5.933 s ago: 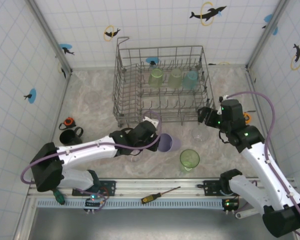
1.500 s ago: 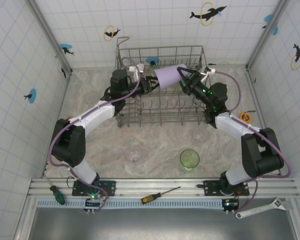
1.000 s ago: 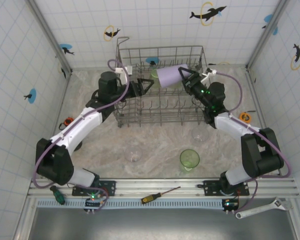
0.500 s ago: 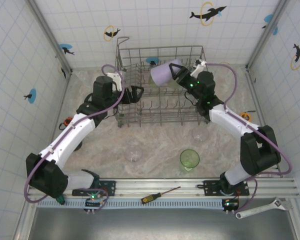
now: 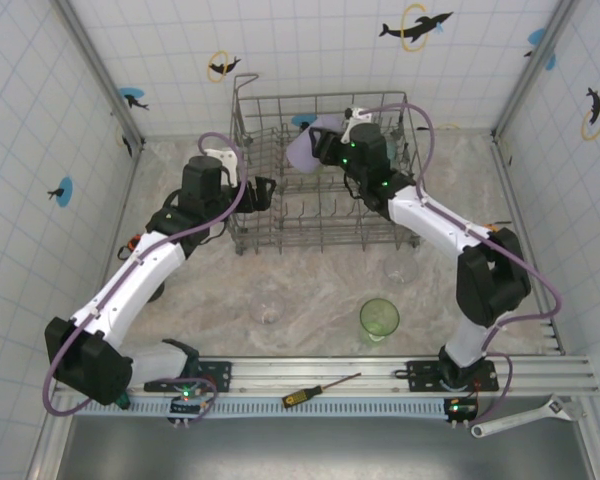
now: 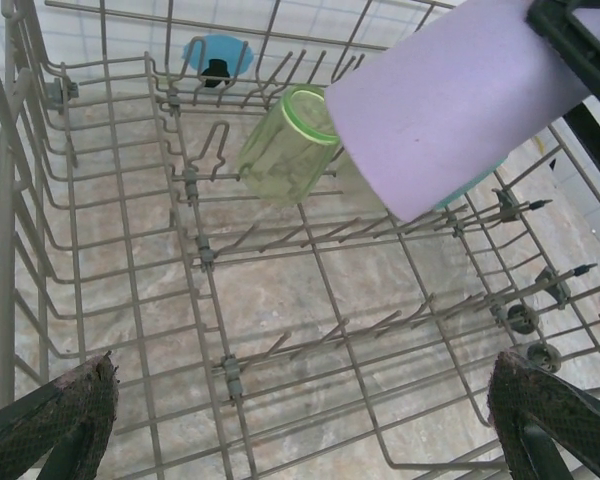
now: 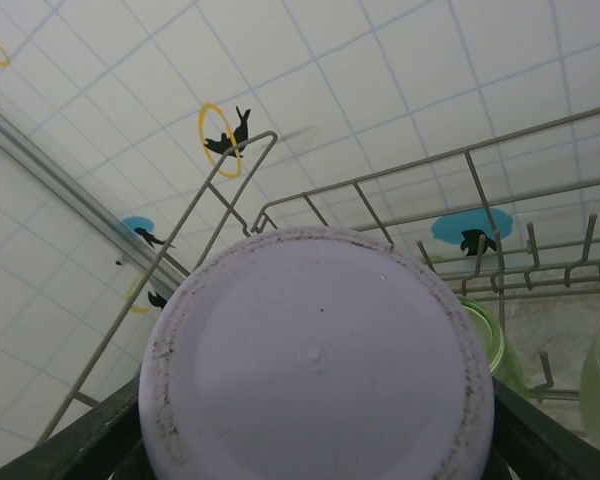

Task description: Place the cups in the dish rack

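Lavender cup (image 5: 302,150) moved left, right tool (image 5: 322,150) grasping it, green cups (image 6: 285,145) in rack (image 5: 242,205); left tool (image 5: 263,191) released

Bare near rows between tines (image 6: 276,346) in the dish rack (image 5: 325,238); green cup (image 6: 285,145) and lavender cup (image 6: 450,110) at its far row.

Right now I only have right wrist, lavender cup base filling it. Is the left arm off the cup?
Observer: Yes. Left fingers are spread wide, apart from the lavender cup, by the dish rack, at its left wall.
Operator: Free tines in there?
Observer: Left wrist shows the rows in front of the green cup bare.
Operator: What's not loaded?
Observer: On the table, a green tumbler, a clear tumbler left of it, another behind it.
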Tool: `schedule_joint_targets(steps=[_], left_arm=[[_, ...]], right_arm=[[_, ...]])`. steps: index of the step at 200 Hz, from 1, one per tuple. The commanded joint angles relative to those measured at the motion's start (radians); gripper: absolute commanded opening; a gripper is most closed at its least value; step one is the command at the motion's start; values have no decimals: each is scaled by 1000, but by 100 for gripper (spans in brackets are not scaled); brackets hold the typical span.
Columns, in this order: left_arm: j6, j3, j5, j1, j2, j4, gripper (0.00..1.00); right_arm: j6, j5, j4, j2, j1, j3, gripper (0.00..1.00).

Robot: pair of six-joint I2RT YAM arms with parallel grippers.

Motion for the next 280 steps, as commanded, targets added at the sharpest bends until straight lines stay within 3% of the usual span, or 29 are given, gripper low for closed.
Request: schedule_joint_targets(steps=[1,126,280], left_arm=[[33,-5,-22,7,-6,-27,98],[58,-1,-36,7,9,-32,97],[58,-33,-21,6,11,-17,98]], right_arm=[[-88,66,-53,40,17,78,63],[-286,188,-310,324,122,461,65],[-273,233,-344,374,145,438,65]])
